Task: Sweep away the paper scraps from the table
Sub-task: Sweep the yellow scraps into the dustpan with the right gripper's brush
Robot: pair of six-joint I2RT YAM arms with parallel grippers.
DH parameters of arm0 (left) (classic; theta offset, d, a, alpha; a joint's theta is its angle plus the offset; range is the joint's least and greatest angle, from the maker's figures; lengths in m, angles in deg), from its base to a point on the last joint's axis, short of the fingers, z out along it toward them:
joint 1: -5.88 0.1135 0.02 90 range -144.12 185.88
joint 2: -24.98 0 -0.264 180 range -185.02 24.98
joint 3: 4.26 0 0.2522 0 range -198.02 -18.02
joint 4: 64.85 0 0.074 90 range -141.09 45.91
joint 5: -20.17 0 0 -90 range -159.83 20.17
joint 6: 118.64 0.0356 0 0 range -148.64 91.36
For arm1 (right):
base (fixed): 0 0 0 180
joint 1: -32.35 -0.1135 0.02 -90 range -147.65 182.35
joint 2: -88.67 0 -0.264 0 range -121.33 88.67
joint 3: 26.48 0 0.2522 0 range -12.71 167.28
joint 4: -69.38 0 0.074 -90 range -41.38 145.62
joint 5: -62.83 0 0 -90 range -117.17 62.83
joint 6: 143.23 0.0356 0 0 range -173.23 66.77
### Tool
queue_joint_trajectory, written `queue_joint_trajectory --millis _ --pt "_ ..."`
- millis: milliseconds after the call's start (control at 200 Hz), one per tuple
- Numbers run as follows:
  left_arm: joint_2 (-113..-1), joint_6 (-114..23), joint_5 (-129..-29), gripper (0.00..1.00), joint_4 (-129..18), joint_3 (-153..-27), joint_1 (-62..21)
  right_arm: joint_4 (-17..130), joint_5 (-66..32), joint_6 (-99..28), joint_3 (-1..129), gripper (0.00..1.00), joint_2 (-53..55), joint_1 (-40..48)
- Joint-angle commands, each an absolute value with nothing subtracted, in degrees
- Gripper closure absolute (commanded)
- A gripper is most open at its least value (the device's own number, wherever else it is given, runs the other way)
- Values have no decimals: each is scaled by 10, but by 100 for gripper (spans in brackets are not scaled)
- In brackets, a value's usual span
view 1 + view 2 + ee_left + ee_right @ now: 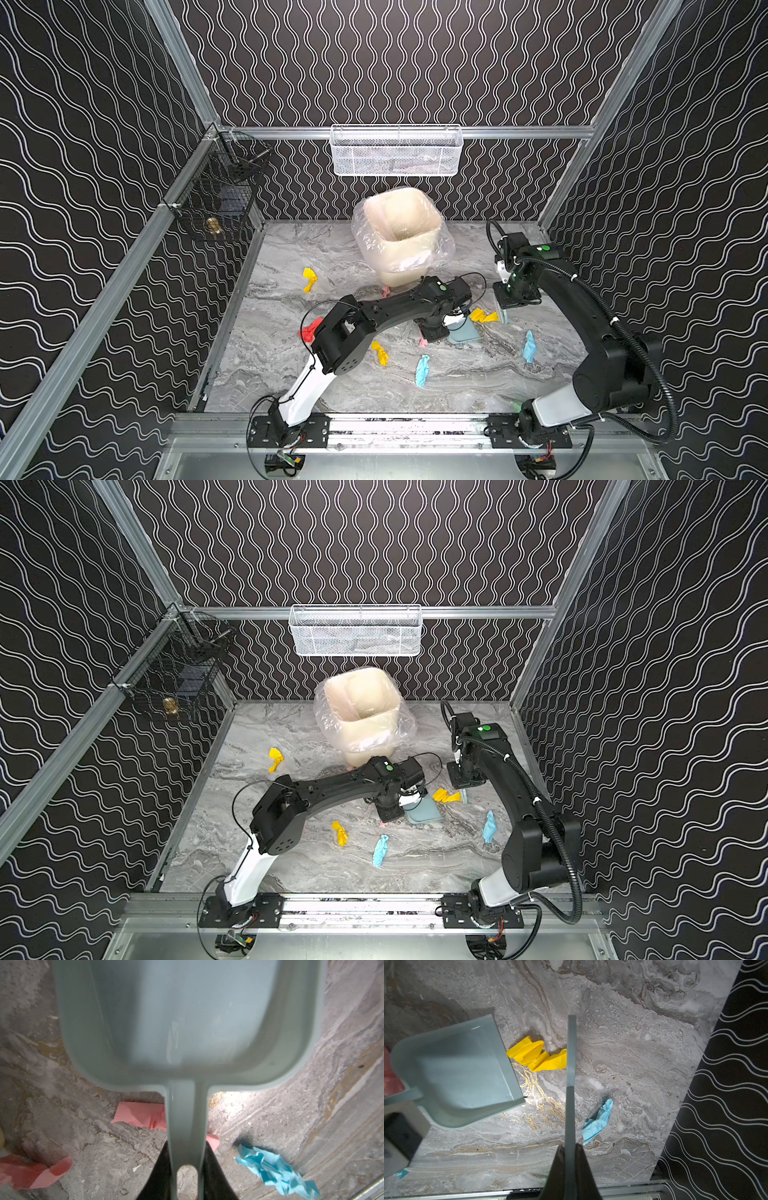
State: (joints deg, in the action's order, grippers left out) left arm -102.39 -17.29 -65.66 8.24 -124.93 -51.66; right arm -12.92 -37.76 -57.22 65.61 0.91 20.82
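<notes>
While our L pincer (188, 1160) pinches the dustpan (463, 1076) handle & R pincer (570, 1159) the brush (571, 1053), we see paper scraps (422, 370) strewn on the worktop (478, 386), a yellow scrap (537, 1057) btwn both tools.

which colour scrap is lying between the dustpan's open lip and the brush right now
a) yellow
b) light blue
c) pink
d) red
a: in the right wrist view the yellow scrap lies between the lip of the dustpan and the brush, while the light blue scrap sits on the side of the brush away from the dustpan.
</notes>
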Motion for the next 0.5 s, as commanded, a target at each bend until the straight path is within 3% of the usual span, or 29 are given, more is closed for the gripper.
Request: queue_joint_trajectory --millis 0,496 --pt "-1028 -166 -649 100 103 -1253 -512 -126 -344 -584 654 100 15 198" --pt "-1005 -182 -646 100 57 -1209 -498 -129 -236 -569 661 100 33 132"
